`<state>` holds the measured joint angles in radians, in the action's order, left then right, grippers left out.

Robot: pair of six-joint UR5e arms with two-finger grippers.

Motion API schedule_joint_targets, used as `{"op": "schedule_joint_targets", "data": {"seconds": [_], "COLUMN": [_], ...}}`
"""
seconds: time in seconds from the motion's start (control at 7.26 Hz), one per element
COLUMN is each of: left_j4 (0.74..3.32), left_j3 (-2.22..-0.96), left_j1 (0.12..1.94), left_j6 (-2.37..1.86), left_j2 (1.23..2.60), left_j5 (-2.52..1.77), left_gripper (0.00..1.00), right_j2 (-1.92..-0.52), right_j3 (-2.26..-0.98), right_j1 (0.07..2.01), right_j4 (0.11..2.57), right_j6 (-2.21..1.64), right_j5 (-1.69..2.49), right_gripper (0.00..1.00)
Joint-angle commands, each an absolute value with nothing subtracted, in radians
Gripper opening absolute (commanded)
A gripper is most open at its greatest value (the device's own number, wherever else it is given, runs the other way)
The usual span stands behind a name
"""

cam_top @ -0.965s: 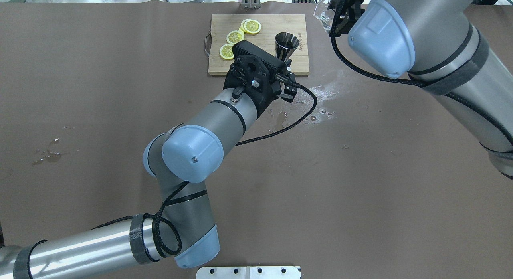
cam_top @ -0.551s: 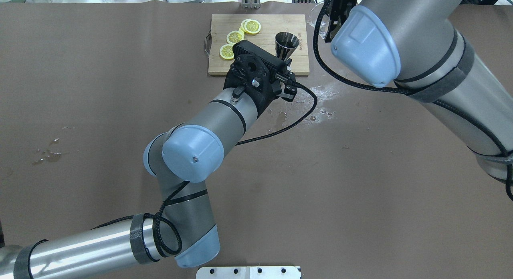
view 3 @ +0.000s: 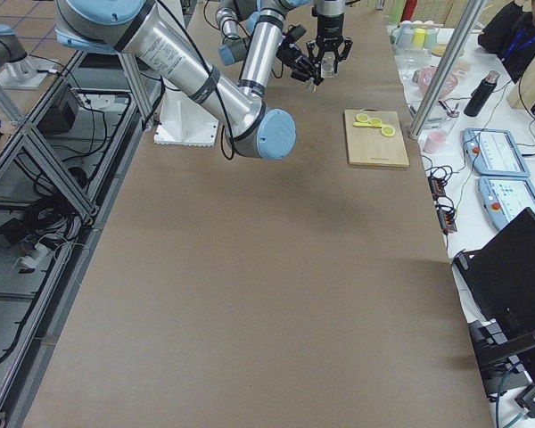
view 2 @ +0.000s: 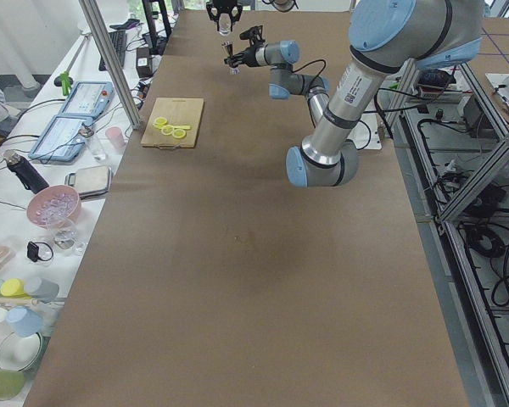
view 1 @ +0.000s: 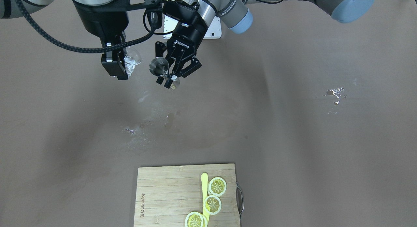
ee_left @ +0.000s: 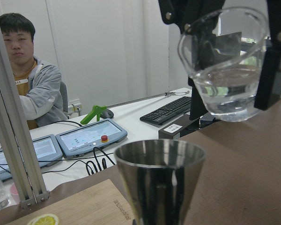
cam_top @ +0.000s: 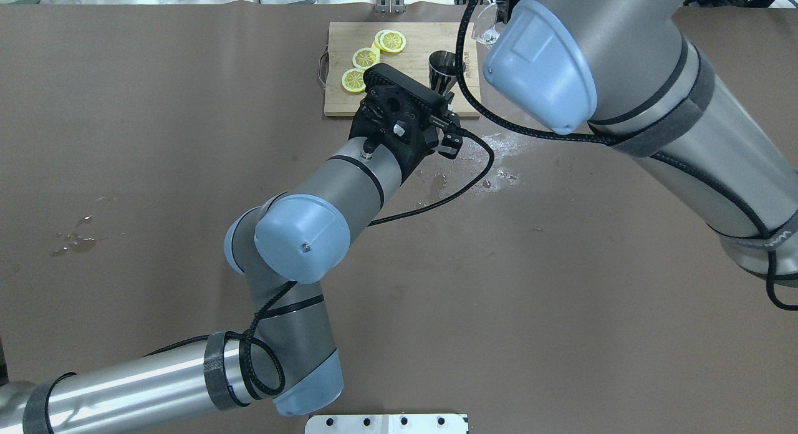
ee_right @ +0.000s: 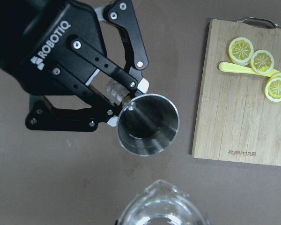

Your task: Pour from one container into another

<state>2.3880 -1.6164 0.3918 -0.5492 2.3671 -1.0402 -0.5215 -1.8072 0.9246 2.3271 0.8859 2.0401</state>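
Fig.: pre-pour staging. My L hand (view 1: 166,77) is closed on the waist of the small shiny steel hourglass jigger (ee_right: 148,124), mouth up and held off the brown worktop (view 1: 277,139), so the target sits steady at pouring height. My R hand (view 1: 121,66) clamps the small clear glass beaker (ee_left: 227,70) by its sides, upright w/ liquid level, just beside and above the jigger rim. I judge this sets up a short tilt; no pour yet. Bamboo cutting board (view 1: 163,194) w/ lemon slices (view 1: 217,186) lies well apart. Not resolved: jigger waist (behind my fingers), jigger contents (interior dark), beaker's lower part in R wrist view (cut off), R hand in overhead view (behind arm).
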Motion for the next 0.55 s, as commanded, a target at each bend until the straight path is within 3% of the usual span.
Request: {"op": "schedule_joint_targets", "data": {"seconds": [0.0,0.41], "left_j4": [2.387,2.387], "left_j3": [-1.606,-1.563], "left_j1": [0.393,0.391], "left_j6": [-0.549,-0.548], "left_j2": [2.375,2.41], "left_j5": [-1.04,-1.04], "left_gripper": [0.0,0.0], "right_j2": [-0.473,-0.422], "right_j3": [-1.758,-1.7], "right_j1": [0.914,0.888], "right_j4": [2.365,2.407], "right_j6": [0.929,0.963], "right_j5": [2.017,1.936], "right_gripper": [0.0,0.0]}}
